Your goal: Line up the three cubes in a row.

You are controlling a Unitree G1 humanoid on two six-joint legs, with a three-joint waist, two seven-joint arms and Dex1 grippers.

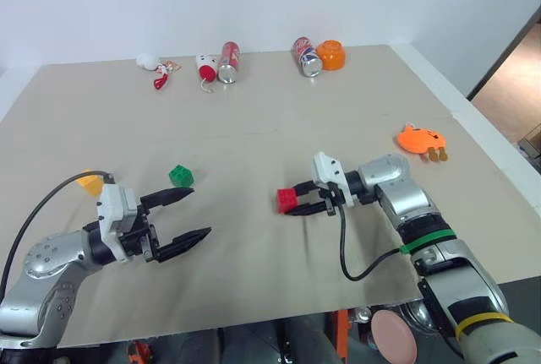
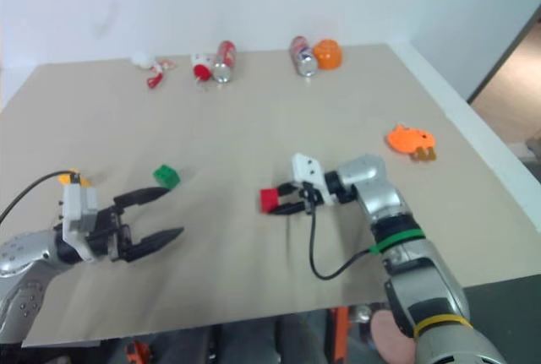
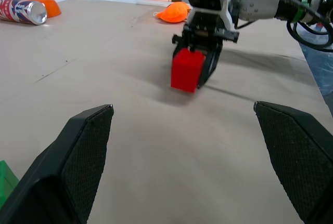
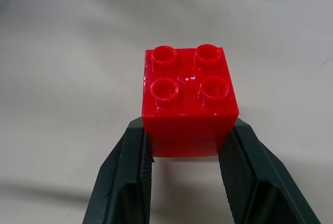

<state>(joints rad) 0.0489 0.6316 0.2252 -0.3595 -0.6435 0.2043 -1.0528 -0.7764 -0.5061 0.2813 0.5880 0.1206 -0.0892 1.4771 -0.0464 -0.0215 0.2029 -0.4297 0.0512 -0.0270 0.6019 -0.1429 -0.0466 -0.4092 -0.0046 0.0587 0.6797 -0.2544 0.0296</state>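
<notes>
Grippers nearest the front edge of the table (image 1: 254,296): left gripper (image 1: 188,216) by the front-left corner, fingers spread wide, nothing between them, pointing across toward the middle; right gripper (image 1: 297,203) right of centre, jaws partway closed and clamped on the two sides of the red cube (image 1: 286,200), studs up, carried at the fingertips. Hard to tell whether that cube rests on the surface or hangs just above it.

Green cube (image 1: 181,176) a little farther in, left of centre, just beyond the left gripper's upper finger and well apart from the red one. Yellow-orange cube (image 1: 90,182) near the left edge, partly hidden behind the left wrist.

Flat orange toy (image 1: 420,139) toward the right edge. Two cans (image 1: 228,62), an orange bowl (image 1: 331,55) and small red-and-white oddments along the far edge, well clear of the work.

Step in hand, by the look of it: bringing the red cube over to start the row, with no two cubes side by side yet. Next move likely calls for setting it down flat about where it is now, well apart from the green cube, then letting go cleanly without nudging either.
</notes>
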